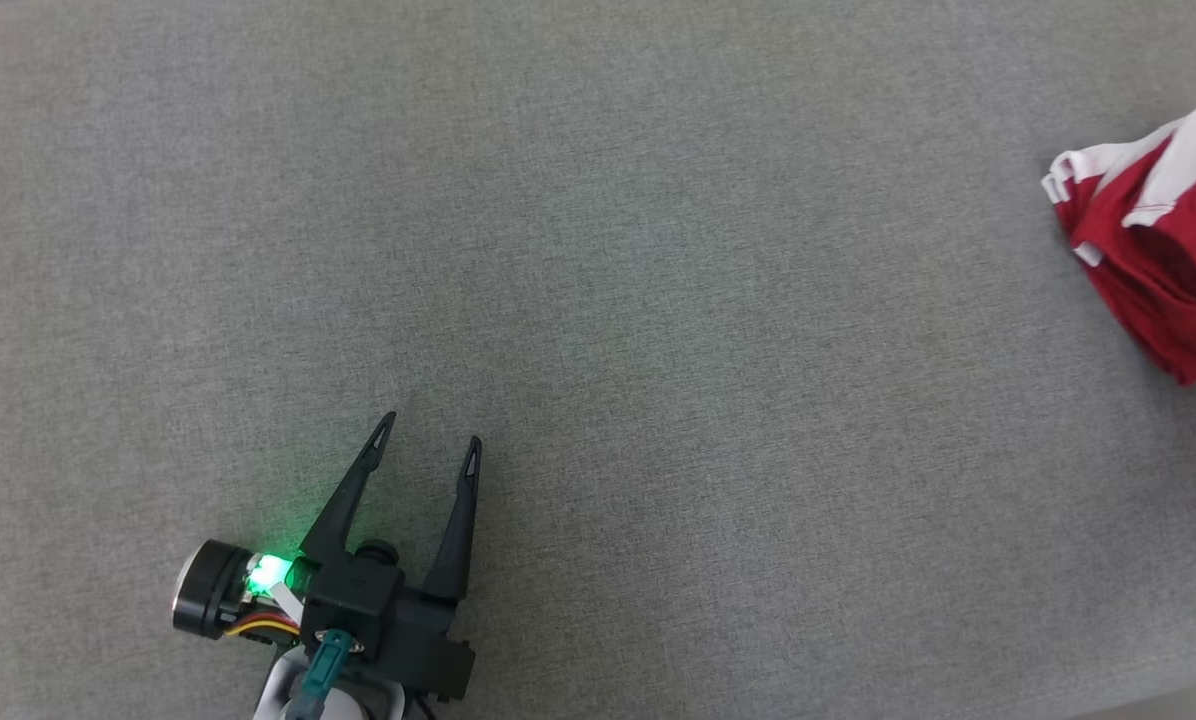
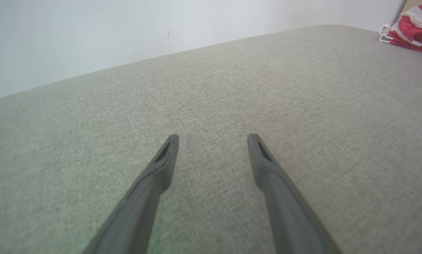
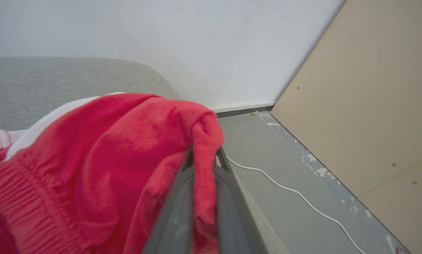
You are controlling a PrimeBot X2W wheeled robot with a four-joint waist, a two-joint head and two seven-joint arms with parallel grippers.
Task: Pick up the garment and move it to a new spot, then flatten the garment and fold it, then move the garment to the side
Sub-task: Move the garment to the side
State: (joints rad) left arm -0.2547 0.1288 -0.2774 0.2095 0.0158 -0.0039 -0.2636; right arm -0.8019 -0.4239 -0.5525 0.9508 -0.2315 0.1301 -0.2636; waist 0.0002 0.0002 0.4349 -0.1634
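Note:
A red garment with white trim lies bunched at the right edge of the grey fabric surface; it also shows small at the top right of the left wrist view as the garment. My right gripper is shut on a fold of the red garment, cloth pinched between its dark fingers. My left gripper hovers open over bare grey fabric at the lower left, far from the garment, with nothing between its fingers.
Past the surface's right edge the floor drops away, with a white cable across it and a pale wooden panel beside it. A white wall stands behind the surface.

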